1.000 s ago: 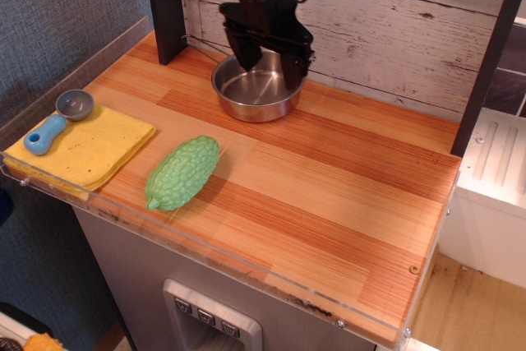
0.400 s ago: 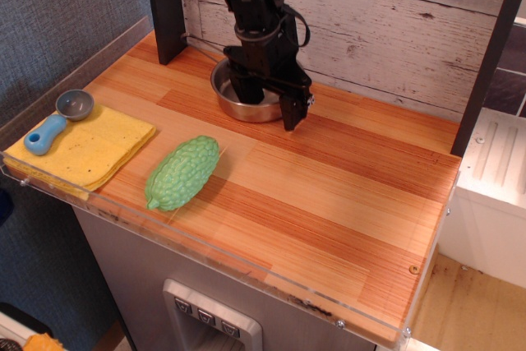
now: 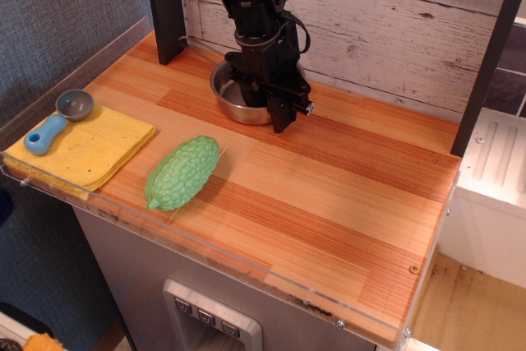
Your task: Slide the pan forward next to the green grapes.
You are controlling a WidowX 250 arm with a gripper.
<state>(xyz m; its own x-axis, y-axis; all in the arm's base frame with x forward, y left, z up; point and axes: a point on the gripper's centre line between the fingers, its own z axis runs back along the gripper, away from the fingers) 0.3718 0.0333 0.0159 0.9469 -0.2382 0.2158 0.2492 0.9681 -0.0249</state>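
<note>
- The pan [image 3: 238, 98] sat near the back edge of the counter [image 3: 345, 195], left of the middle.
- The gripper [image 3: 267, 108] was down at the pan's front-right rim, one finger apparently inside and one outside; whether it was clamped could not be told.
- The green grapes [image 3: 182, 172] lay near the front edge, well apart from the pan.
- Risk, as a judgement: a loose hold on the thin rim could slip, or the pan could tip or knock the grapes toward the edge.
</note>
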